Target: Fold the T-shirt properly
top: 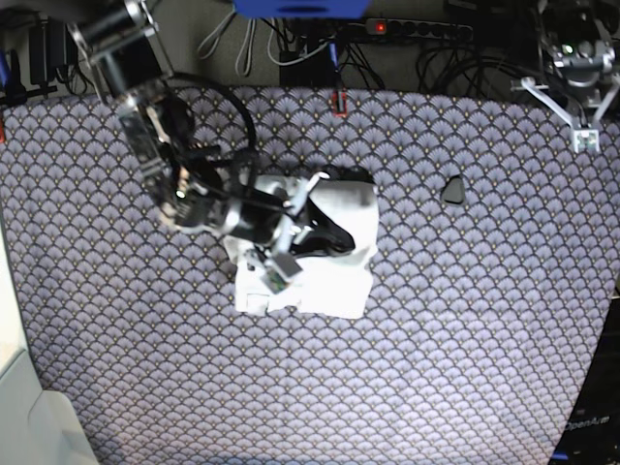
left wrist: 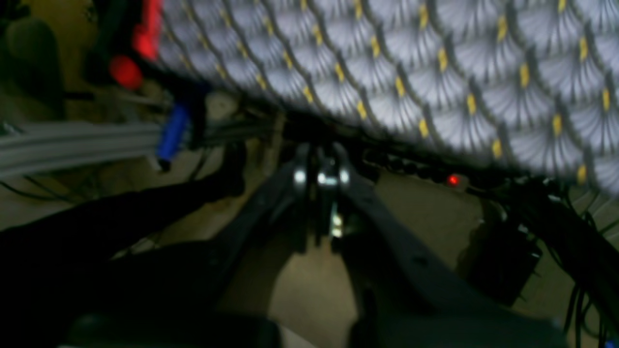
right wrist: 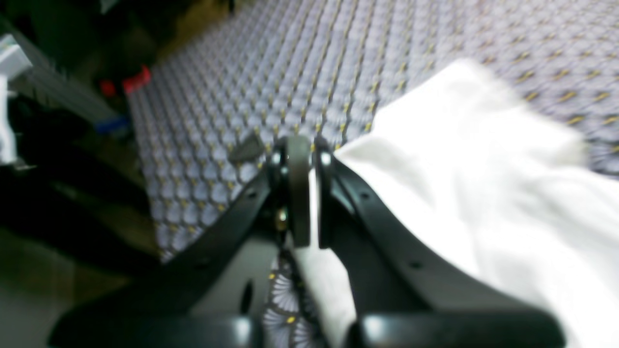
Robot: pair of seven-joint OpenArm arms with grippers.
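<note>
T-shirt (top: 329, 262) on tablecloth (top: 465, 339), centre | right end effector (top: 339, 240) over it

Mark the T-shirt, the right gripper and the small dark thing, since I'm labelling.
T-shirt (top: 339, 281), base view, lower front panel.
Right gripper (right wrist: 307, 159), right wrist view, between fingertips.
Small dark thing (top: 452, 190), base view, its middle.

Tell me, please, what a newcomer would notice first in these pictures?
First, the white T-shirt, bunched into a compact bundle near the middle of the fan-patterned tablecloth. Next, the right gripper, shut above the T-shirt, its black arm lying across the cloth. The left gripper sits shut, off the table's far right corner.
</note>
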